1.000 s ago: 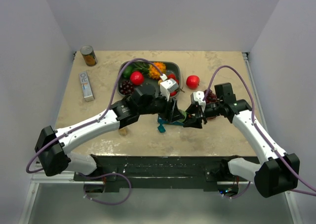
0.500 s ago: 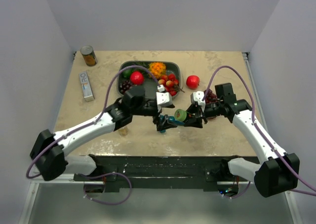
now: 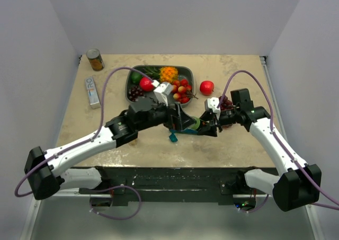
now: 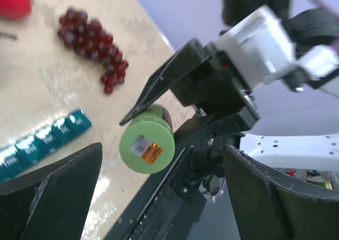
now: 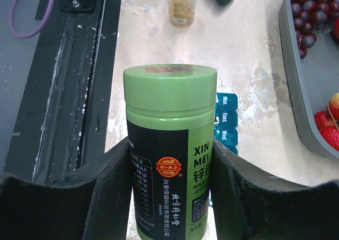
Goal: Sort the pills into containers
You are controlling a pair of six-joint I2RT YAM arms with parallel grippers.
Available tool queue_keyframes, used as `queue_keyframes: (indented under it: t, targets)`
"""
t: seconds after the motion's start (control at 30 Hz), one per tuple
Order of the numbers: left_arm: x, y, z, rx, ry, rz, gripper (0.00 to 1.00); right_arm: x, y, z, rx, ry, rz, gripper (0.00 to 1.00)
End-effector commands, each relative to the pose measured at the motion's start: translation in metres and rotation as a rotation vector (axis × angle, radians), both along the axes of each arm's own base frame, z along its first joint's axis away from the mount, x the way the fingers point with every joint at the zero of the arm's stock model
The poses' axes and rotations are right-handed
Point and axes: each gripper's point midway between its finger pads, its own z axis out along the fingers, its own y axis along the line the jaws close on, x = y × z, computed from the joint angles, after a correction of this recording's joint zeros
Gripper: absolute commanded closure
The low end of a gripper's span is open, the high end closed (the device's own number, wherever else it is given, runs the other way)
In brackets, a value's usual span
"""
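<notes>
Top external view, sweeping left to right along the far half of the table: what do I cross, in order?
round tin can → grey fruit tray → loose red round fruit

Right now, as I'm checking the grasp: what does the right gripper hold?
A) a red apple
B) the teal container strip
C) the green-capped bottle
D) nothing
C: in the right wrist view the right gripper clamps the green-capped bottle from both sides, while the teal container strip lies on the table behind it.
</notes>
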Motion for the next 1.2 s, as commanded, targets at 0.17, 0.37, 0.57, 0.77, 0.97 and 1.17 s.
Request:
queue_keyframes:
  t: [0.17, 0.37, 0.57, 0.77, 0.97, 1.17]
  targets:
    - [0.007, -0.030, -0.017, 0.114, 0.145, 0.115, 0.03, 0.001, 0.005, 0.021, 0.059, -0.062, 0.030, 1.00]
    - [0.008, -0.036, -0.025, 0.136, 0.152, 0.112, 0.09, 0.000, 0.006, 0.022, 0.062, -0.059, 0.032, 1.00]
    - [0.003, -0.045, -0.028, 0.142, 0.151, 0.055, 0.25, 0.001, 0.005, 0.021, 0.061, -0.058, 0.030, 1.00]
    - [-0.019, -0.061, -0.014, 0.085, -0.017, -0.161, 0.84, 0.000, 0.006, 0.022, 0.063, -0.059, 0.033, 1.00]
    - [-0.046, -0.060, -0.044, 0.242, -0.360, -0.487, 1.00, -0.001, 0.005, 0.024, 0.067, -0.064, 0.036, 1.00]
    - [-0.034, -0.048, -0.051, 0.354, -0.527, -0.487, 1.00, -0.001, 0.005, 0.024, 0.066, -0.067, 0.036, 1.00]
